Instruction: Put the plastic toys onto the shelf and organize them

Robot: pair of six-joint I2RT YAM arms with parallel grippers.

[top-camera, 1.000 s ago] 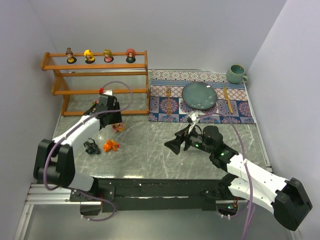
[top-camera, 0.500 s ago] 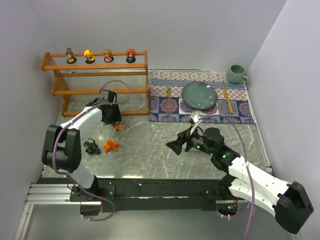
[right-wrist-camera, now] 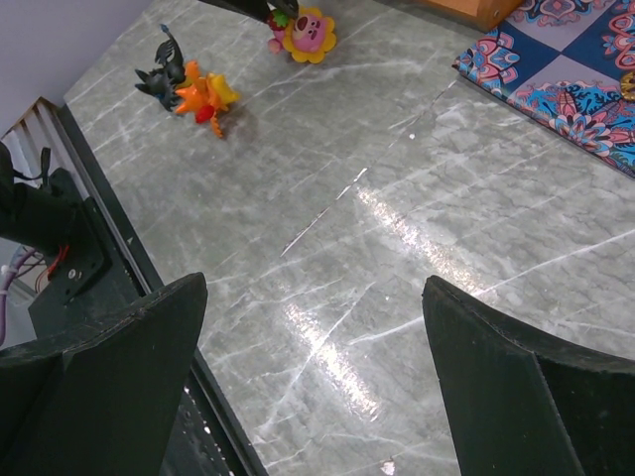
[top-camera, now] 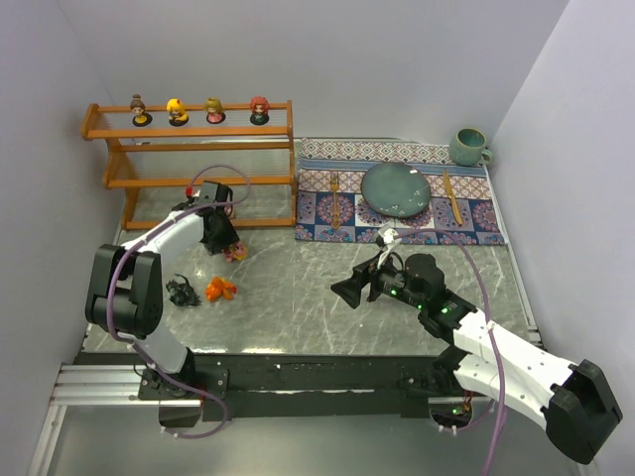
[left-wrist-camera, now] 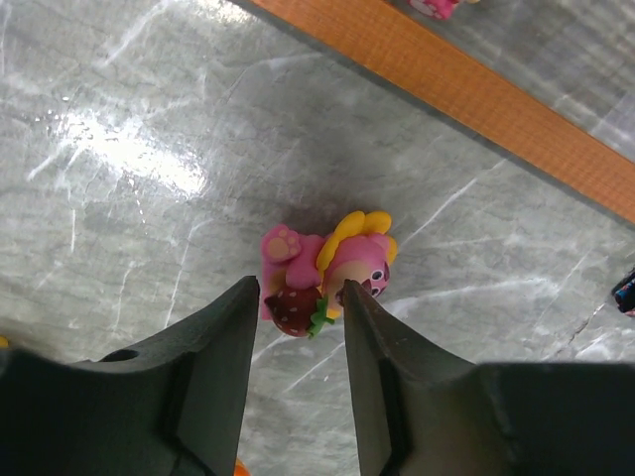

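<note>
A pink and yellow toy holding a strawberry lies on the marble table in front of the shelf. My left gripper points down at it, jaws narrowed, one fingertip on each side of the strawberry; a thin gap shows on the left side. From above, that gripper covers part of the toy. Several dolls stand on the shelf's top tier. An orange creature and a dark one lie together near the left arm. My right gripper hovers wide open over bare table.
A patterned placemat at the back right carries a teal plate, a fork and a knife. A teal mug stands behind it. The shelf's bottom rail runs just beyond the pink toy.
The left arm has lowered its gripper onto the pink toy and its jaws have narrowed around it. The right arm has barely moved.
</note>
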